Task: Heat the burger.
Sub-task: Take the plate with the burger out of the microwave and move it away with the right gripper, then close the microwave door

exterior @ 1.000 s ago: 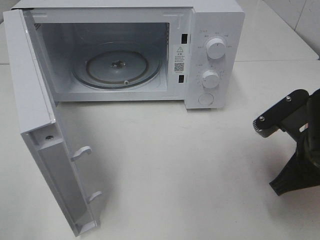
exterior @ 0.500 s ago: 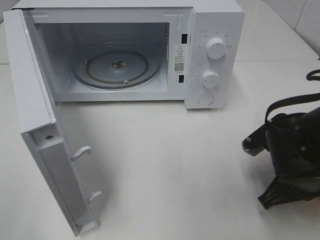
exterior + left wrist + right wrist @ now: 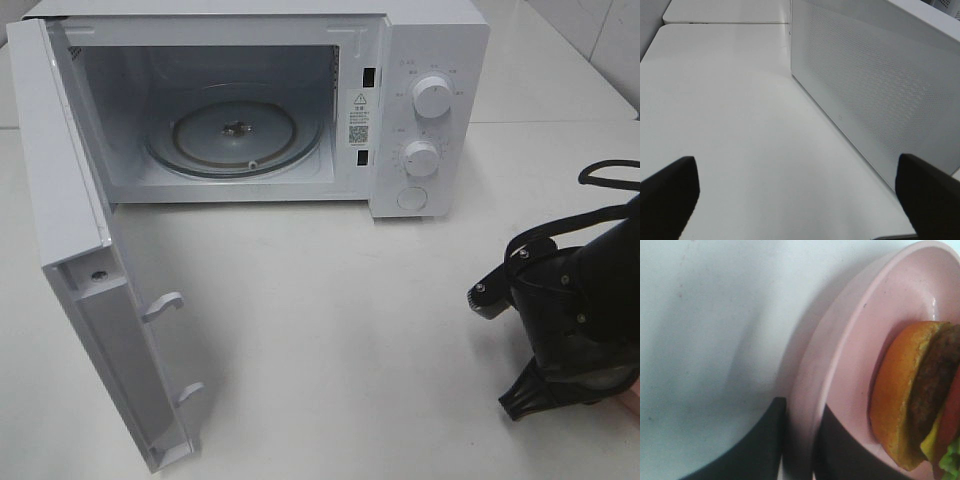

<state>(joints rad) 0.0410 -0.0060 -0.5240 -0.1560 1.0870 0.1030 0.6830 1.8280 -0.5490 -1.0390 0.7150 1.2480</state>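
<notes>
The burger (image 3: 920, 400) lies on its side on a round pink plate (image 3: 850, 340), seen only in the right wrist view. My right gripper (image 3: 800, 447) is shut on the plate's rim, with one black finger (image 3: 762, 440) outside and one inside. In the high view the right arm (image 3: 575, 320) hangs over the table's right side and hides the burger; only a pink sliver (image 3: 630, 398) shows. The white microwave (image 3: 430, 110) stands at the back with its door (image 3: 90, 300) swung open and its glass turntable (image 3: 235, 135) bare. My left gripper (image 3: 800, 200) is open and empty above the table.
A white dotted panel of the microwave (image 3: 880, 90) runs close beside the left gripper. The open door juts toward the table's front left. Bare white tabletop (image 3: 340, 330) lies between the microwave and the right arm.
The right arm has moved left and lower over the table and turned, its black cable now showing above it. The microwave and its door have not moved.
</notes>
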